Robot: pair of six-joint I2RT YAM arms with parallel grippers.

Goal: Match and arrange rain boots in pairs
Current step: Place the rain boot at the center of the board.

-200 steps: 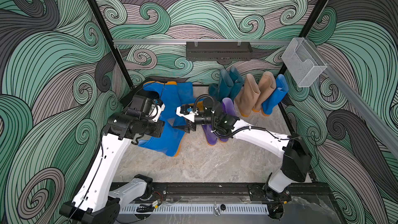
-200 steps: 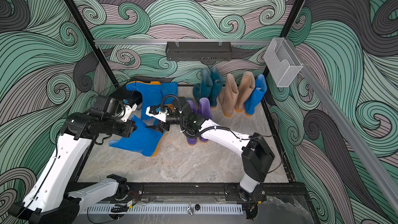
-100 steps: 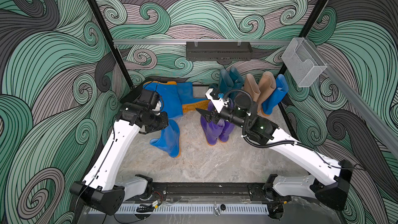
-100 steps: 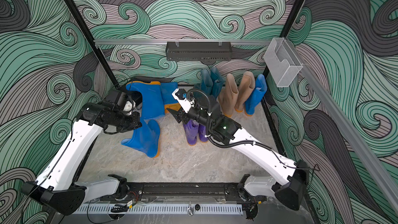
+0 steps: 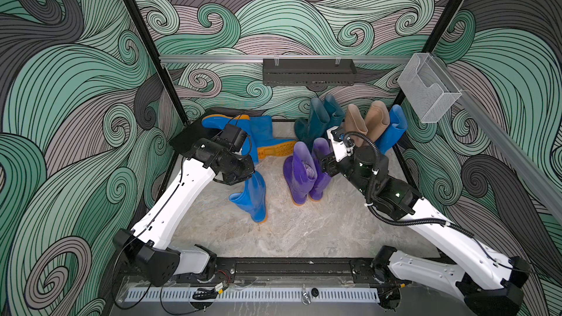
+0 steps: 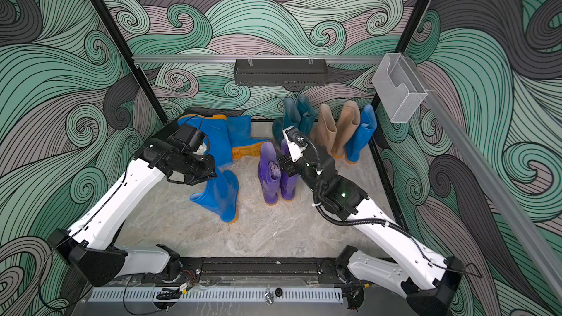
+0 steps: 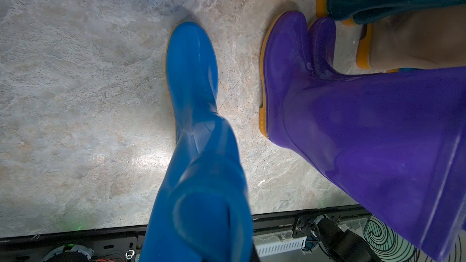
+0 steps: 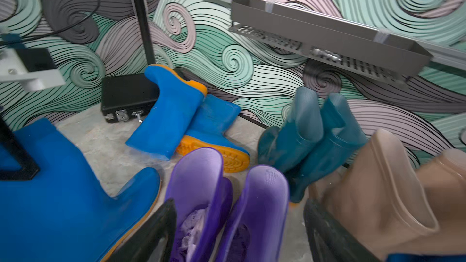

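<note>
1. Rain boots: ten are sitting on the tabletop (image 5: 304, 232). Four are blue, two purple, two teal and two beige.
2. Blue, four: the upright blue boot (image 5: 254, 199) is standing sole-down, alone, left of centre. The lying blue boots (image 5: 226, 130), two of them, are lying on their sides at the back left and overlapping, with one orange sole facing the centre. The end blue boot (image 5: 392, 130) is standing at the right end of the back row.
3. Purple, two: the purple boots (image 5: 299, 177) are standing side by side and touching at the centre, just in front of the back row.
4. Back row, from the left: the two teal boots (image 5: 317, 117) and then the two beige boots (image 5: 354, 123) are standing close together.
5. The left end effector (image 6: 214, 171) is pinching the cuff of the upright blue boot. Its arm is rising from the front-left base, with the wrist bending down over the boot.
6. The right end effector (image 8: 239, 207) is standing wide open at the purple cuffs, its fingers (image 8: 156, 230) spreading to either side. Its arm is reaching inward from the front-right base.
7. The black case (image 8: 126, 97) is lying flat in the back-left corner, under the toe of one lying blue boot.
</note>
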